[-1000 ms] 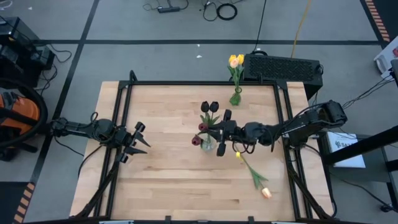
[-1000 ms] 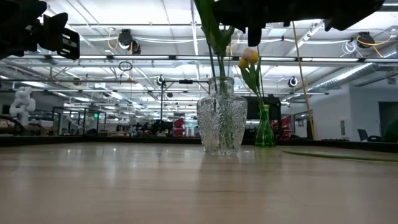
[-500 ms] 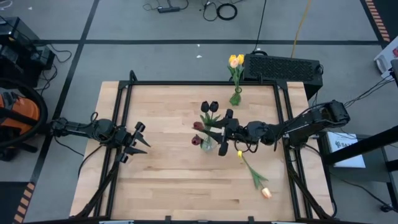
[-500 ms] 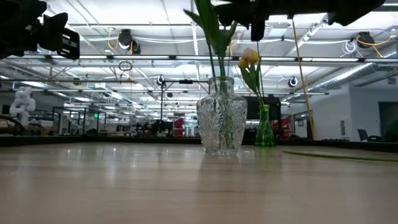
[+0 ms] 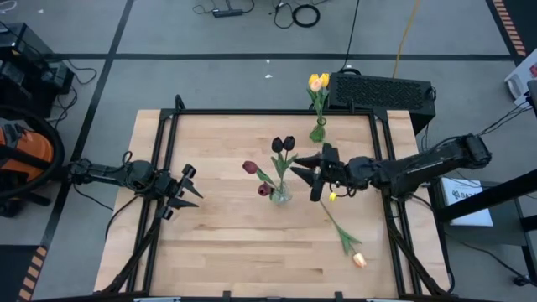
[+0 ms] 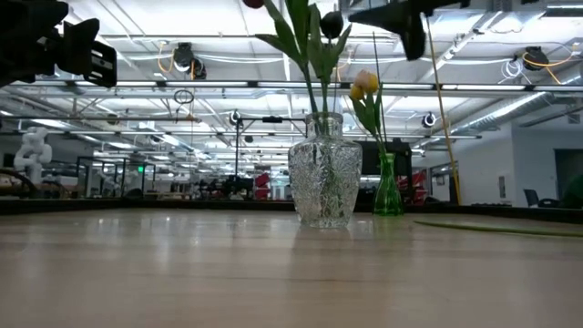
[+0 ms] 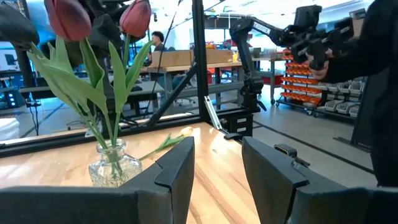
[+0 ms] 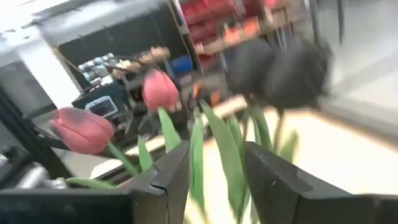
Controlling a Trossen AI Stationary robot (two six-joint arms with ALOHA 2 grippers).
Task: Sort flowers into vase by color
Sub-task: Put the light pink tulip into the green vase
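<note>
A clear glass vase (image 5: 279, 196) (image 6: 325, 180) stands mid-table. It holds two near-black tulips (image 5: 283, 144) and two maroon ones (image 5: 249, 168) (image 7: 68, 15). At the far edge a green vase (image 5: 318, 132) (image 6: 388, 187) holds yellow tulips (image 5: 318, 81). One peach tulip (image 5: 359, 259) lies flat on the table at the near right. My right gripper (image 5: 308, 182) (image 8: 214, 168) hovers open just right of the clear vase, level with the flower heads, with nothing between its fingers. Open and raised, my left gripper (image 5: 186, 189) (image 7: 217, 174) waits at the table's left.
A black box (image 5: 382, 91) sits beyond the table's far right corner, close behind the green vase. Black frame rails (image 5: 168, 143) run along the table's sides. Bare wood (image 5: 226, 243) lies between my left gripper and the near edge.
My right gripper has let go of a maroon tulip over the clear vase. It has drawn back toward the table's right edge, risen and rolled a little. The freed tulip stays in the vase, and its head has tipped out toward the table's left.
</note>
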